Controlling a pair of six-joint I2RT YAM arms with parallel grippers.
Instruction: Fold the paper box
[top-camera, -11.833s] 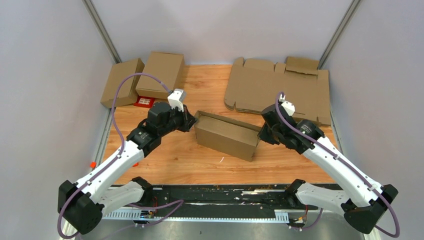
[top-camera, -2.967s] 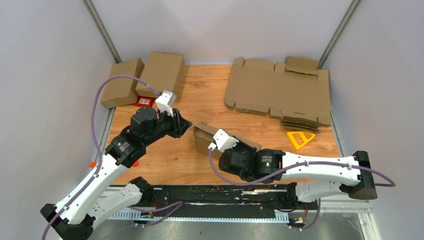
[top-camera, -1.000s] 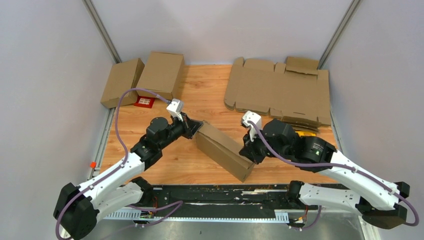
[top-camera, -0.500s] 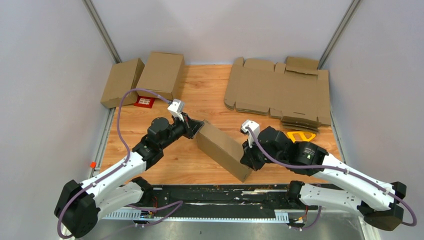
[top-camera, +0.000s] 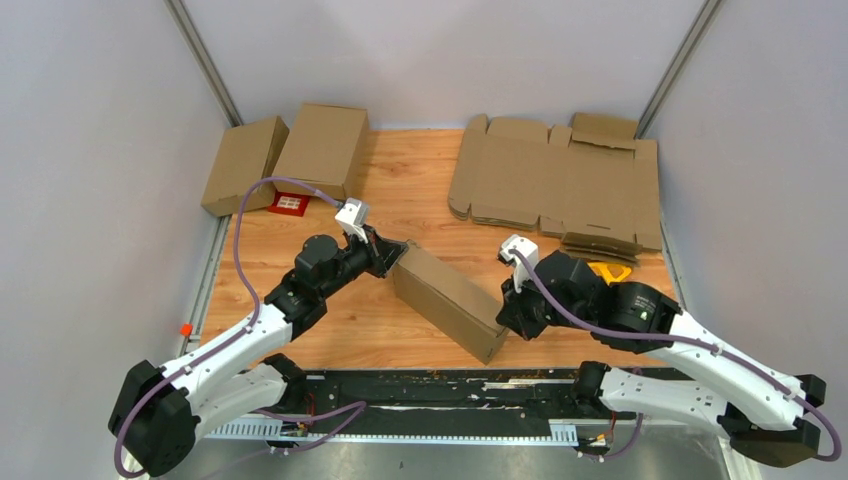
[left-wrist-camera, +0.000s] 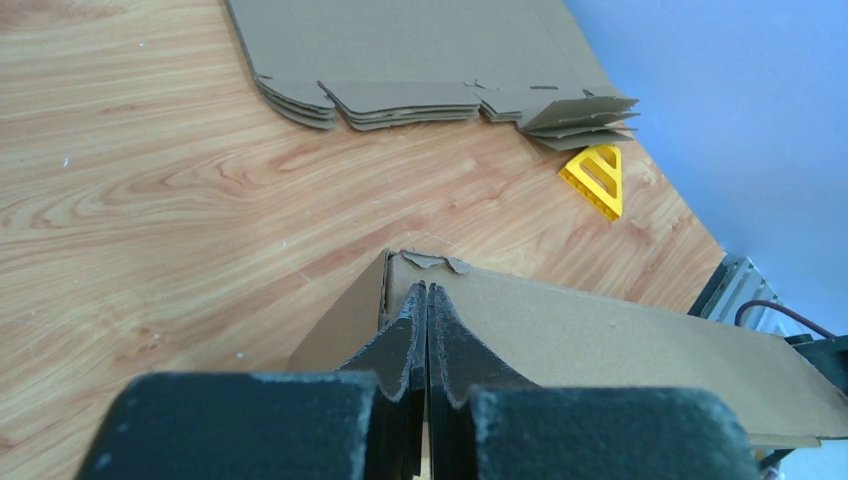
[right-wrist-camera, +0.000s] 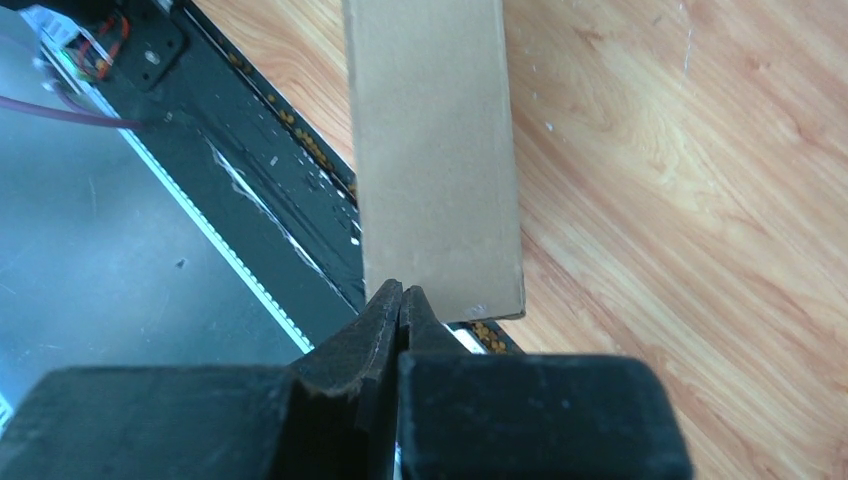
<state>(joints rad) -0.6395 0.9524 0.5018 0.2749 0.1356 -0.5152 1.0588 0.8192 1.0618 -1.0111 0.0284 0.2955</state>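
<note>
Box: lies mid-worktop and looks like a closed carton. In the top view its long axis runs from 10 o'clock to 4 o'clock. The 4 o'clock end sits near the worktop's near edge.

Left hand: at the 10 o'clock end of the box. The fingers are pressed together with no gap. In the wrist view the tips meet the top edge of that end, where a small ragged bit of flap stands up. You see no cardboard between the fingers, so read this as a closed hand butting the box, not a grip.

Right hand: at the 4 o'clock end, on its 3 o'clock side. The fingers are also fully together and hold nothing. The wrist view puts the tips against the long face near that end's corner.

Key relation: the box lies between your two hands, one at each end of its long axis. Neither is clearly nearer, and both touch it or nearly do.

Judgement: folding looks nearly done. What remains is likely seating the end flap at 10 o'clock. The left hand is placed for that, and the right hand can brace the opposite end so the box does not slide toward 4 o'clock.

Elsewhere: flat sheets lie at 1 o'clock of the box and a yellow triangle at 3 o'clock. Both are well apart from it.
</note>
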